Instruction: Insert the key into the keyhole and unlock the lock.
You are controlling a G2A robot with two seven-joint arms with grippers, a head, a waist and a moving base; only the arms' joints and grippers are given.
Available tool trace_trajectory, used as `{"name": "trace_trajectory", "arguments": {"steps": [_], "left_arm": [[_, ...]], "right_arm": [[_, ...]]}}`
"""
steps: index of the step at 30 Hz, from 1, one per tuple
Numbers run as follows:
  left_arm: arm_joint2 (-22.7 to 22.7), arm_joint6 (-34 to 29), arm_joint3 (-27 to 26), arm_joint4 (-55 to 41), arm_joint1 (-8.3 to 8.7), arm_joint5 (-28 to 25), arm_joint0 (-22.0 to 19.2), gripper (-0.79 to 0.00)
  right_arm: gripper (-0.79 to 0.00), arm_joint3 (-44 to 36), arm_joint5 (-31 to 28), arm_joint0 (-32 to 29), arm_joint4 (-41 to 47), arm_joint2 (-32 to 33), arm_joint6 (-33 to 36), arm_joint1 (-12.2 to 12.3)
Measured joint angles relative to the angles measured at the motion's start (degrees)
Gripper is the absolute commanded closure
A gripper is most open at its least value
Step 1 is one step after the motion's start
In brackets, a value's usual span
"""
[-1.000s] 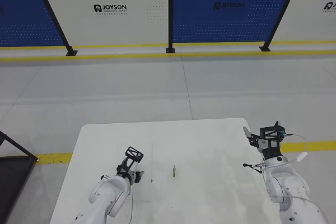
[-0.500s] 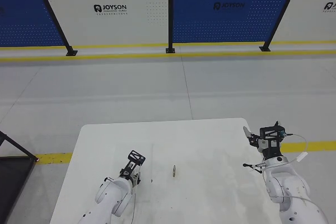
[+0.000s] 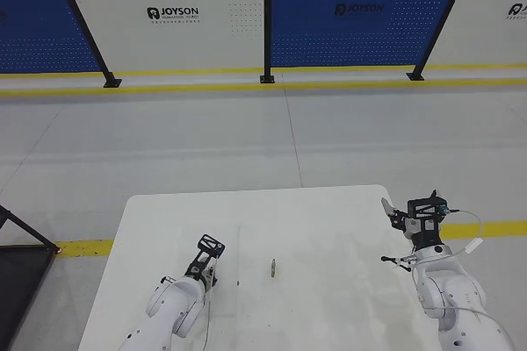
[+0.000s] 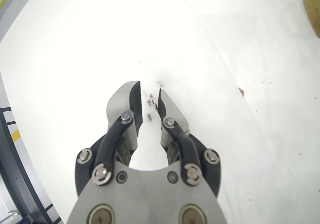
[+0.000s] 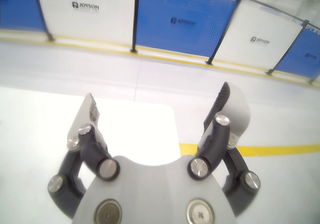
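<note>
A small silver key (image 4: 152,103) lies flat on the white table (image 3: 334,219). My left gripper (image 4: 149,90) hangs right over it, its fingers a narrow gap apart on either side of the key, one pad (image 4: 162,107) close against it. From above, that left gripper (image 3: 210,274) sits on the table's left part. The brass lock (image 3: 273,268) stands at mid table, to the right of the left gripper; its corner shows as the brass lock (image 4: 312,15). My right gripper (image 5: 157,95) is held wide open and empty above the table's right edge, the right gripper (image 3: 388,233).
A small dark speck (image 3: 236,282) marks the table between the left gripper and the lock. A black frame (image 3: 9,228) stands on the floor left of the table. Blue and white barrier panels (image 3: 263,35) line the far floor.
The left arm has shifted slightly over the key, a little back toward me. The right arm and the lock have not moved.
</note>
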Motion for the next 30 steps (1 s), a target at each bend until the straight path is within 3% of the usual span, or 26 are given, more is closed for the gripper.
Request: {"name": "trace_trajectory", "arguments": {"steps": [9,15,21,24,30], "left_arm": [[-0.75,0.73,-0.73,0.42,0.02,0.27,1.03,0.0],[-2.46,3.29,-4.28,0.03,0.28,0.41,3.75,0.0],[-7.49,12.93,-11.79,-2.51,1.08,-1.72,10.22,0.0],[-11.65,22.38,-13.85,-6.99,1.61,-6.15,13.71,0.0],[-19.95,40.38,-10.98,-17.67,2.89,-24.6,15.22,0.0]], "right_arm": [[-0.785,0.0,0.0,0.0,0.0,0.0,0.0,0.0],[-0.785,0.0,0.0,0.0,0.0,0.0,0.0,0.0],[-0.785,0.0,0.0,0.0,0.0,0.0,0.0,0.0],[-0.785,0.11,0.19,0.01,-0.22,0.08,0.2,0.0],[-0.785,-1.01,1.38,-0.3,-8.95,-4.41,5.85,-0.21]]}}
